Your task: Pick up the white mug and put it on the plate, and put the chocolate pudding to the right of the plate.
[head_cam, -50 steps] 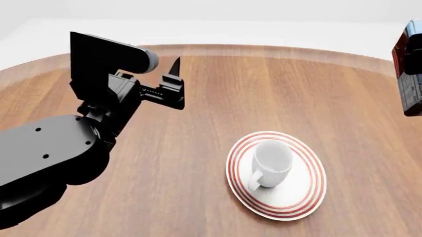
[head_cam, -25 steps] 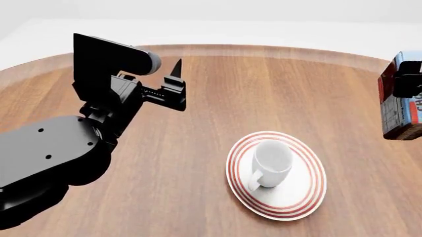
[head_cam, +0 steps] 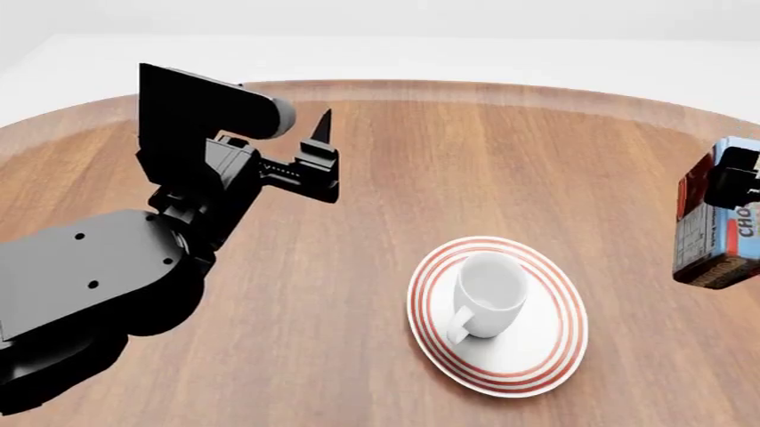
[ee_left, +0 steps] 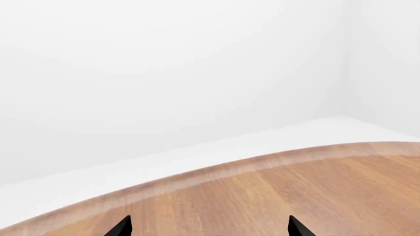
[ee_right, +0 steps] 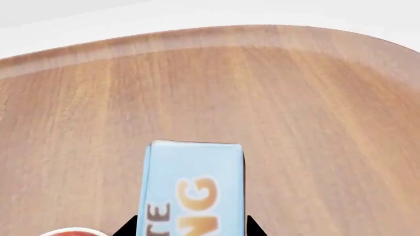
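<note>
Now your right tool (ee_right: 190,231) is gripping the pudding (head_cam: 713,233), long axis near upright, above the worktop (head_cam: 475,160) right of the plate (head_cam: 558,351); your left tool (ee_left: 206,228) is hanging released.

On my head camera: white mug (head_cam: 489,294) upright on the plate (head_cam: 550,349), chocolate pudding (head_cam: 716,233) clamped in my right gripper (head_cam: 732,184), left gripper (head_cam: 311,162) spread over wooden table (head_cam: 499,169).
</note>
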Robot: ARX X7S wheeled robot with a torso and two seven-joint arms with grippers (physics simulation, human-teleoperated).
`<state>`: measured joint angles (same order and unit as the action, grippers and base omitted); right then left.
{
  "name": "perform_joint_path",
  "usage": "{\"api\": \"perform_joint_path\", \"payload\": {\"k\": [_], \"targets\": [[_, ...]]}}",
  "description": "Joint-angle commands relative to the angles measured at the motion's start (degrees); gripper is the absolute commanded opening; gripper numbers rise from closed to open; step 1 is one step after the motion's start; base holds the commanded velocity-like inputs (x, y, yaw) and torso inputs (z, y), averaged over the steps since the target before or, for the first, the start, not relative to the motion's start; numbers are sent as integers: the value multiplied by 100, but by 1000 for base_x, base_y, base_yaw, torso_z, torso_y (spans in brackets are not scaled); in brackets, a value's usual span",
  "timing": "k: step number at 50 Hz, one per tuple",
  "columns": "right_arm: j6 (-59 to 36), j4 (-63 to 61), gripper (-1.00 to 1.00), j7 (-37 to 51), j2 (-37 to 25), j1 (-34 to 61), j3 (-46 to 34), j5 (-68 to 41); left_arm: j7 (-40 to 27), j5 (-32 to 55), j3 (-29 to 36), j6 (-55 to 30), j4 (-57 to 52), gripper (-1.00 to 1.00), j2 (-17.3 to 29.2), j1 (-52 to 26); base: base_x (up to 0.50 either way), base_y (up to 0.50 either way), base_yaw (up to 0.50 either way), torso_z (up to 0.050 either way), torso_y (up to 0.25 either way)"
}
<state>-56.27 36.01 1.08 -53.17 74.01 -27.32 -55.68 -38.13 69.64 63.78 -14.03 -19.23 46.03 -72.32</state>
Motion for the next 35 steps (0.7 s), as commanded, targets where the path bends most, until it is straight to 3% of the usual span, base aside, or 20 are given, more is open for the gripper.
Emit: {"api": "perform_joint_path", "payload": {"k": [1,35], "targets": [[166,240,-100,-108,84,-274,240,106,125,-94,-131,-19,-55,100,-118,59,0,0,0,0,0],[251,444,-100,-272,349,-556,-341,576,147,-115,-138,-24,-23,100,-164,115,0,0,0,0,0]]}}
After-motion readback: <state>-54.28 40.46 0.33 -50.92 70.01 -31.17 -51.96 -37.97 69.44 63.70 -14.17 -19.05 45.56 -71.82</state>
